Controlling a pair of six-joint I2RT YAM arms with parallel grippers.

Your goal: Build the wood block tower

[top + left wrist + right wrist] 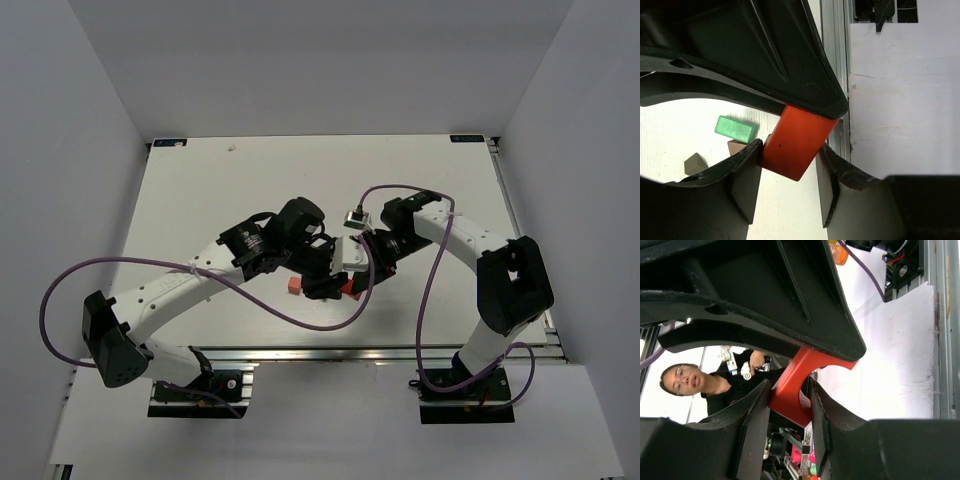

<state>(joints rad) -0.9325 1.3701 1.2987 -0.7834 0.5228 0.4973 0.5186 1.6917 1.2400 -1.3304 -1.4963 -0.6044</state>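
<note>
My right gripper (790,385) is shut on the red notched piece (812,360), held off the table, with one leg of the notch between its fingers. In the top view both grippers meet over the table's near middle, with the red piece (349,290) between them. My left gripper (791,146) is opening around the same red piece (795,142), which sits tilted in its jaws. The orange cube (294,286) lies on the table just left of my left gripper (326,284). A mint-green slab (734,128) and two brown pieces (695,164) (736,146) lie on the table beyond.
The table's near edge with its aluminium rail (380,352) is close behind the grippers. Purple cables (300,318) loop from both arms. A person (690,380) shows past the table in the right wrist view.
</note>
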